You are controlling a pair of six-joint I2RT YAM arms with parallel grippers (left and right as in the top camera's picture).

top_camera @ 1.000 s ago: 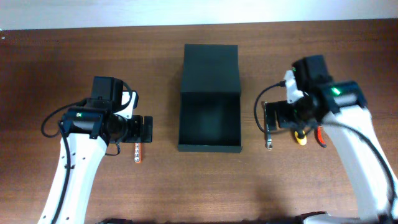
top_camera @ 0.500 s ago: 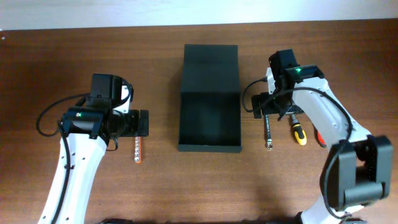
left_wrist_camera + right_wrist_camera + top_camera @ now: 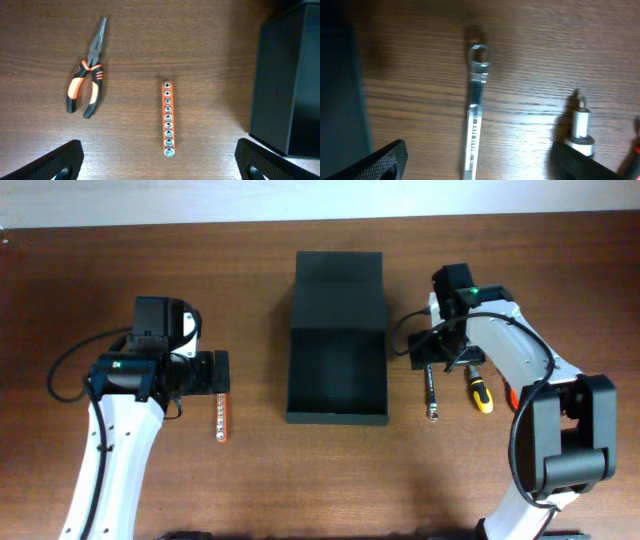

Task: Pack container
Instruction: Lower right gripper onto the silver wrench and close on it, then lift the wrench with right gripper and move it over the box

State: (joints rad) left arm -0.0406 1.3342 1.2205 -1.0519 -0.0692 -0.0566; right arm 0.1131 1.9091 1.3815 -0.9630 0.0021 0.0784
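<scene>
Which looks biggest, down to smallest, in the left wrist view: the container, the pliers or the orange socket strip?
1. container, though partly cut off by the frame
2. pliers
3. orange socket strip

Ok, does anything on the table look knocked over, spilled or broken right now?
Nothing stands out. The container sits open and square, its lid laid back flat, apparently empty. The socket rail, pliers, wrench and screwdriver lie flat on the table on either side, none touching another.
</scene>
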